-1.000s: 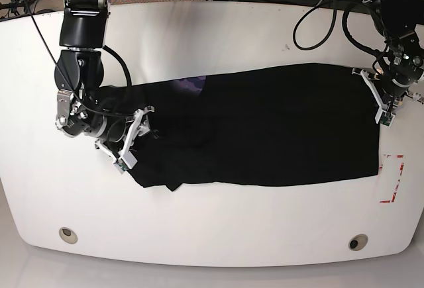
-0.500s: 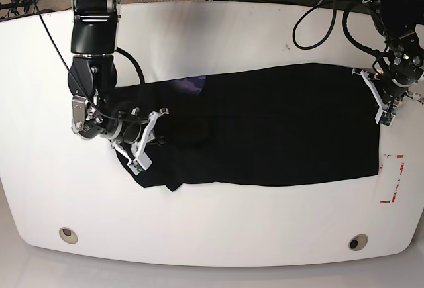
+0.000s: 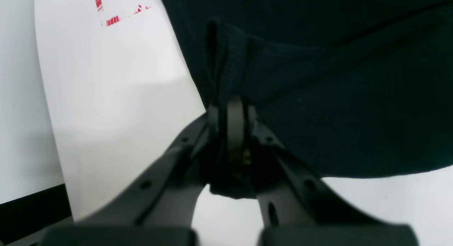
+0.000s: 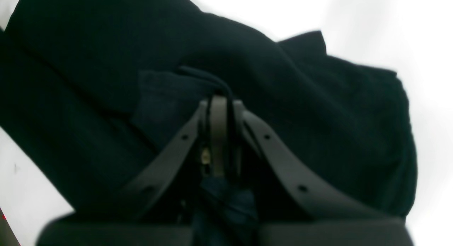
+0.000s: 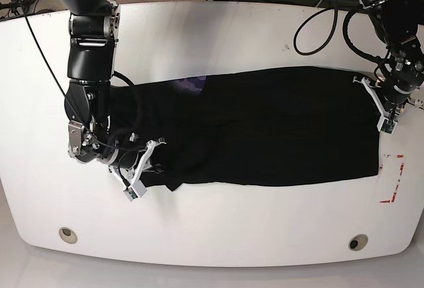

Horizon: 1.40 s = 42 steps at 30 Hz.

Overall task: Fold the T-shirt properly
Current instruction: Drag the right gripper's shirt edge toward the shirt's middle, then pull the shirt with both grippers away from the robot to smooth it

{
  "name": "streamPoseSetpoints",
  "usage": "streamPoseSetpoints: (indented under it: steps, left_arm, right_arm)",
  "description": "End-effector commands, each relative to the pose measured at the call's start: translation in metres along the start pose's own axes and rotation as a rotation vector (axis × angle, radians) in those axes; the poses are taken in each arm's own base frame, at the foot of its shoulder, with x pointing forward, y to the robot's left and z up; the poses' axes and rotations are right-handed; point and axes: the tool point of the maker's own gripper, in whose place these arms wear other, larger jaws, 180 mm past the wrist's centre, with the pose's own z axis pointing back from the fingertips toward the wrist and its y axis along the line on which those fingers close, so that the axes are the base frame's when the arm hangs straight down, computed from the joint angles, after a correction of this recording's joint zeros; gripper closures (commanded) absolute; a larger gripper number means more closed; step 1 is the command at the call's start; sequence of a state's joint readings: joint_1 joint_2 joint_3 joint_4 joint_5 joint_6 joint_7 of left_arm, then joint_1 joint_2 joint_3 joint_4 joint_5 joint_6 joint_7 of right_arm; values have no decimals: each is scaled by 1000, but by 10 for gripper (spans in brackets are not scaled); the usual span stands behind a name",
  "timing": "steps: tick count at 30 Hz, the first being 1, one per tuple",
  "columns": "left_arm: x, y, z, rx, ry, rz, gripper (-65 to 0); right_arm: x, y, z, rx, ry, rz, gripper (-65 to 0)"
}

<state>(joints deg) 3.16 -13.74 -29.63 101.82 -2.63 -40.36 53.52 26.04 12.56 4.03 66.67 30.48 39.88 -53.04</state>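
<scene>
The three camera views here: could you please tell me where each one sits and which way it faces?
Base: overhead, looking down on the white table, both arms and the T-shirt.
Left wrist: behind the left gripper, facing its shut jaws pinching the T-shirt's edge.
Right wrist: behind the right gripper, likewise shut on cloth.
All three views share the T-shirt.
</scene>
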Motion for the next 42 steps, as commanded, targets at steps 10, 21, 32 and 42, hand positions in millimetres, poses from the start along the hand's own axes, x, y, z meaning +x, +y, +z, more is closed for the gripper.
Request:
streamPoseSetpoints:
  steps: [10, 21, 32, 42]
  left_arm:
    - [-13, 28, 3, 56, 8, 76, 0]
    - [-29, 32, -14, 26, 42, 152, 0]
    - [-46, 59, -28, 24, 107, 195, -403]
    - [-42, 84, -19, 78, 80, 229, -403]
  right_arm:
    - [36, -16, -5, -48, -53, 52, -14]
    - [30, -12, -14, -61, -20, 77, -40]
    - [33, -26, 6, -110, -63, 56, -515]
    - [-4, -62, 80, -304, -25, 36, -507]
